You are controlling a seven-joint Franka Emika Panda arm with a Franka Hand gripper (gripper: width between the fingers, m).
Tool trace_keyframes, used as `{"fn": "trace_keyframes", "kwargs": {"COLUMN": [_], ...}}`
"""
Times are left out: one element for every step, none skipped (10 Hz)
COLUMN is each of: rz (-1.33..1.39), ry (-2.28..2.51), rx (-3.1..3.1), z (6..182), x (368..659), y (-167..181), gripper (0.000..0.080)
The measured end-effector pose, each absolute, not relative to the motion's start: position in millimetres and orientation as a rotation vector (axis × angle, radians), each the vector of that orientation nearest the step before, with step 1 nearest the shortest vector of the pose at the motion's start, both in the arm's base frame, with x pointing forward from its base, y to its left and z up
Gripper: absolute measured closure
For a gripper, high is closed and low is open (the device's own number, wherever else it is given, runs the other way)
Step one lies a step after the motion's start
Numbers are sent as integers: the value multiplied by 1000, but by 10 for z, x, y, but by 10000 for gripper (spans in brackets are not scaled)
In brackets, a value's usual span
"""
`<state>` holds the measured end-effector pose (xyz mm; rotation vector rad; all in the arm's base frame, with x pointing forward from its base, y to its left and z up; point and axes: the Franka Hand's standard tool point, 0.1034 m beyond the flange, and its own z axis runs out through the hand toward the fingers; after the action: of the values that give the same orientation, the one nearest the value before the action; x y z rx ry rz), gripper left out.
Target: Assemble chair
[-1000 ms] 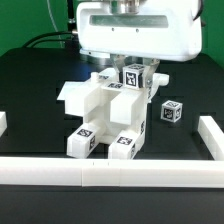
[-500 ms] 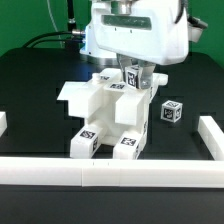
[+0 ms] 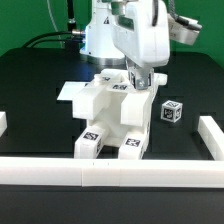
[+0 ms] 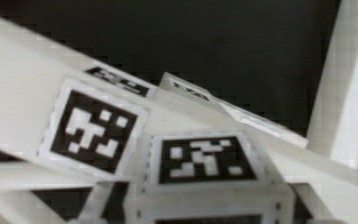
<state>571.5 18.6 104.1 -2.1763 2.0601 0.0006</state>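
Chair lies on table, tagged post ends toward near rail, long axis running away from it. End effector covers its rear; jaws partly open, most likely gripping something.

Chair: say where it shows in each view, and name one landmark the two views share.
Exterior view: the chair stands mid-picture on the black table, its rear part under the pincer.
Wrist view: the chair fills most of the picture, close up, with marker tags facing the camera.
Shared landmark: the black table, which is the dark area behind the white pieces in the wrist view.
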Motion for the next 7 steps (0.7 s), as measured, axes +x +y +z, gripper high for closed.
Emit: {"fn": "trace_keyframes", "kwargs": {"rz": [9,21,31,37,33,34,42], "ry": [2113,2188,2251,2275,2245,2210,2179], "rx": [-2121,-2037,-1964,-1932,-1966,-2006,-2039], "z": [1040,1039,1038,1038,1038,1041,1057], "x": [5715,5715,5715,5715,5715,5716,5728], "y": [191,202,209,215,215,213,204], "gripper": [517,517,517,441,441,293,182]}}
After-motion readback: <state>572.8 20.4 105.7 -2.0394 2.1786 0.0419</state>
